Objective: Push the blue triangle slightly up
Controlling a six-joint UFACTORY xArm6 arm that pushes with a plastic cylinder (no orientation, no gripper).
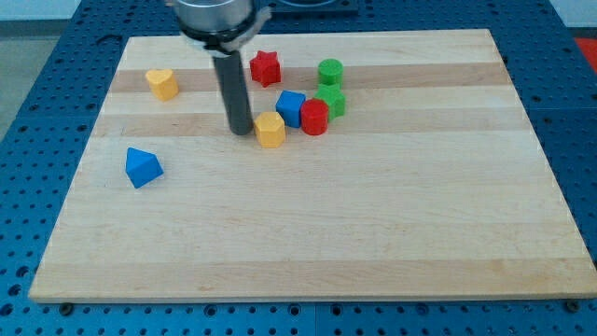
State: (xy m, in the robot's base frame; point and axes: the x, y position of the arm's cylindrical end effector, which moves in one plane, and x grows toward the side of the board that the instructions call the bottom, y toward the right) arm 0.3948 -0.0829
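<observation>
Blue triangle [143, 167] far out at the view's left, alone on the wooden board [308, 243], at about eight o'clock from my tip [242, 131] and well apart from it. Yellow heart-shaped block [162, 83] above that triangle, at roughly one o'clock from it, near the board's upper left. Dark rod [233, 89] upright, descending from the view's top edge, tip planted on the board. No gripper on this arm, only the bare rod, holding nothing. Yellow hexagon-like block [270, 129] just beside the tip at three o'clock; whether touching or barely apart, cannot tell. Red star-shaped block [266, 67] at twelve o'clock from that yellow block, apart from it. Blue cube [291, 108] at one o'clock from the yellow hexagon-like block, close against it. Red cylinder [314, 118] pressed to the blue cube's right side. Green block [332, 101] just behind the red cylinder at one o'clock, shape hard to make out. Green cylinder [330, 71] at twelve o'clock from that, nearest the board's top edge.
</observation>
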